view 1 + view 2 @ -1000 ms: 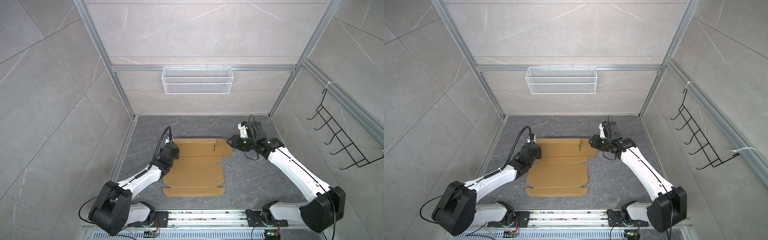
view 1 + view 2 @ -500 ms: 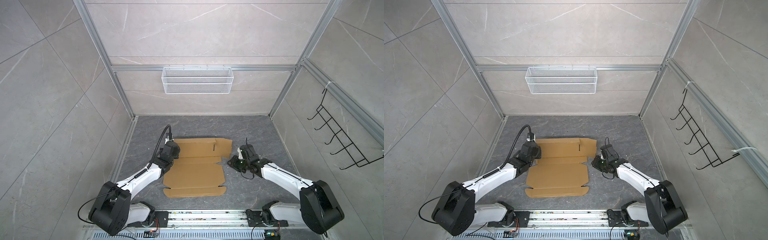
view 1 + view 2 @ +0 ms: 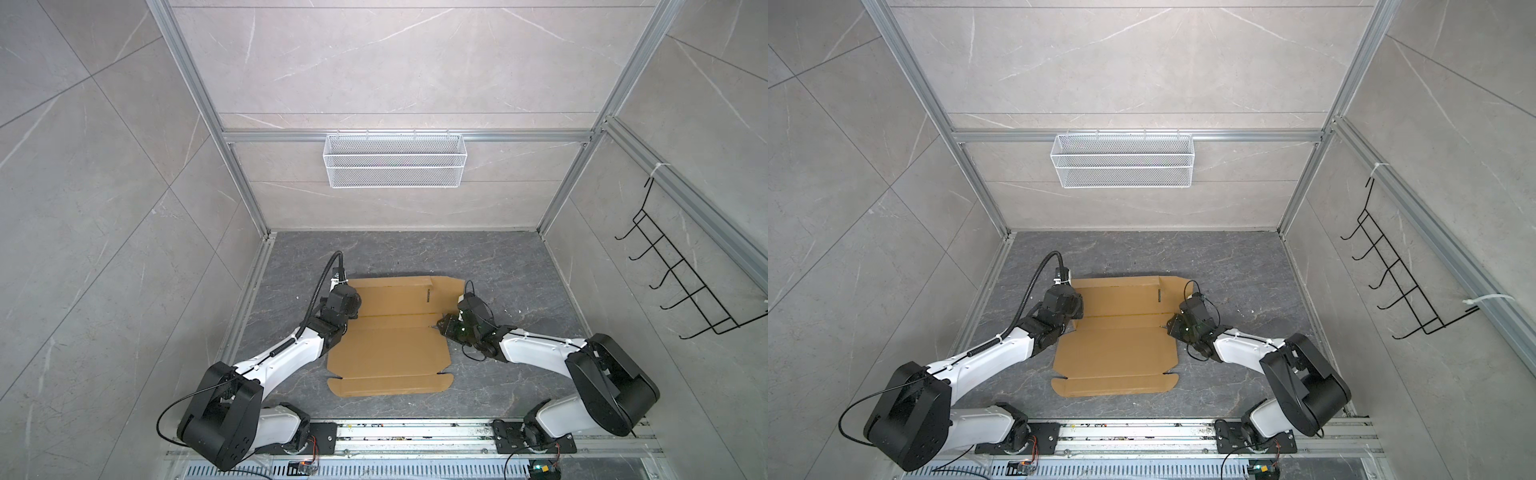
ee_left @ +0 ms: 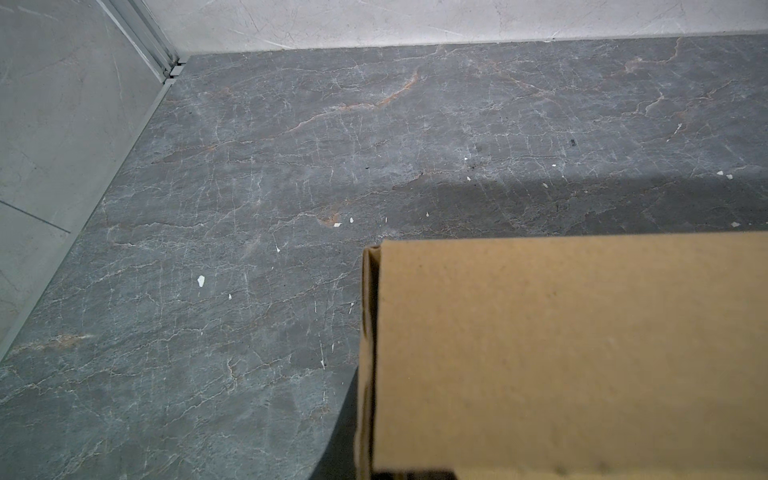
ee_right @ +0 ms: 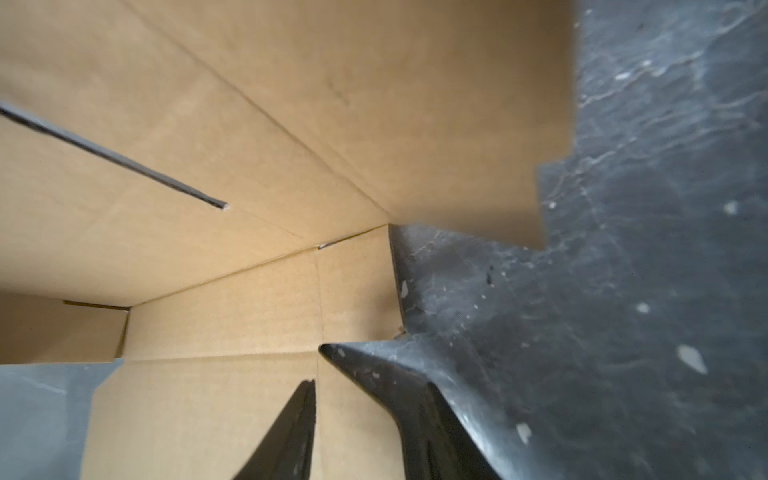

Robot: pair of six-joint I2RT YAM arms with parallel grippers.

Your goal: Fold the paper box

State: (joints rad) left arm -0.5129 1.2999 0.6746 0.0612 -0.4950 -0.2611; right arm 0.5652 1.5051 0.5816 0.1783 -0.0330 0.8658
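The paper box point(image 3: 386, 353) point(image 3: 1113, 353) lies as a mostly flat brown cardboard sheet on the dark stone floor in both top views. Its back panels stand slightly raised. My left gripper point(image 3: 352, 309) point(image 3: 1077, 309) sits at the box's left edge by the middle crease. Its fingers are hidden, and a cardboard flap point(image 4: 561, 353) rises right in front of the left wrist camera. My right gripper point(image 3: 438, 328) point(image 3: 1169, 326) point(image 5: 318, 365) is low at the box's right edge by the crease notch. Its dark fingers point(image 5: 295, 428) stand apart over the cardboard point(image 5: 208, 124).
A white wire mesh basket point(image 3: 395, 166) hangs on the back wall and a black hook rack point(image 3: 681, 291) on the right wall. The arms' bases sit on a metal rail point(image 3: 415, 432) along the front. Small white flecks point(image 4: 200, 281) dot the floor.
My right gripper has left the back right flap, dropped low and slid left to the box's right edge. That flap has settled lower. The left arm has not moved.
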